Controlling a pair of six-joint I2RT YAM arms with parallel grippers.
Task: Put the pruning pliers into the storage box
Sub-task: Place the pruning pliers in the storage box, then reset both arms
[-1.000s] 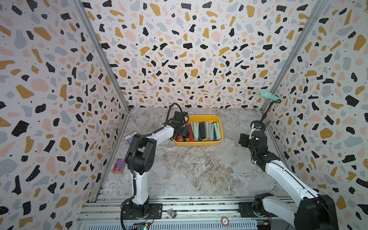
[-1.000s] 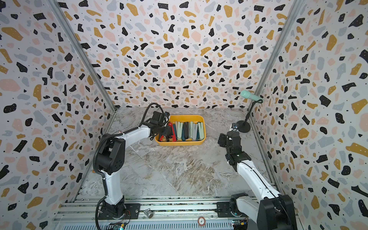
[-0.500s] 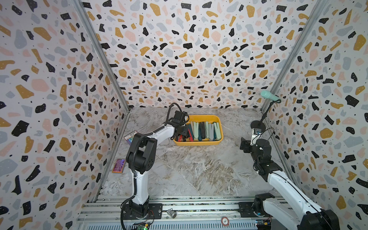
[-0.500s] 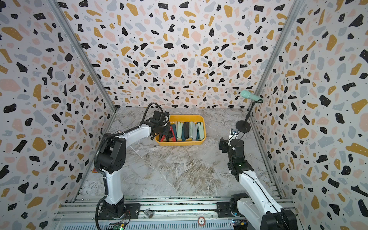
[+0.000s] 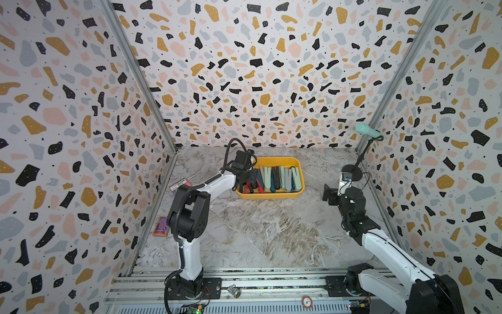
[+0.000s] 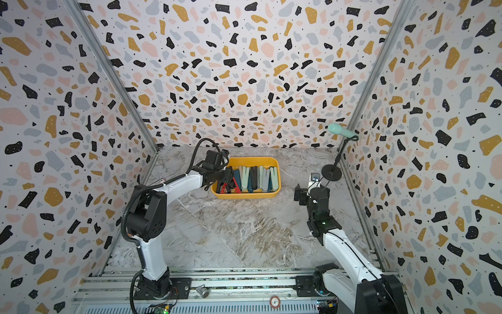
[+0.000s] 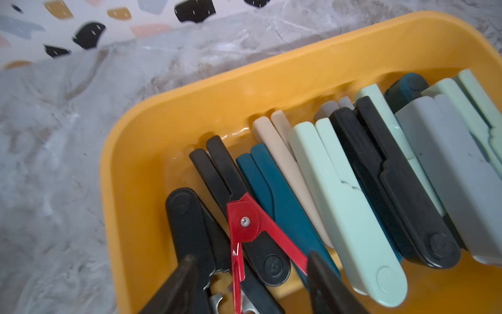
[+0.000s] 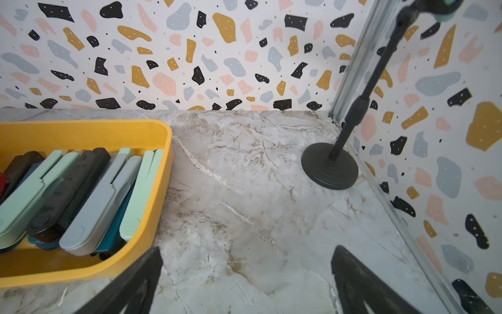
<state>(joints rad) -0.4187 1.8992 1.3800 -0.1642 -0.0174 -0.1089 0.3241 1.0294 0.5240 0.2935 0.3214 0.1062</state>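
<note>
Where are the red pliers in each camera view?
Top view: red pliers in the yellow box, at the end under the left gripper.
Top view: same spot.
Left wrist: red pliers over black pliers, between open fingers.
Right wrist: red sliver, cut off by the frame.
Shared landmark: the yellow box.

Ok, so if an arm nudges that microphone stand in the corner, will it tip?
Likely steady against a low push: the microphone stand has a broad round base flat on the marble tabletop. A knock higher up seems riskier, as its thin pole leans and carries the mint microphone.
</note>
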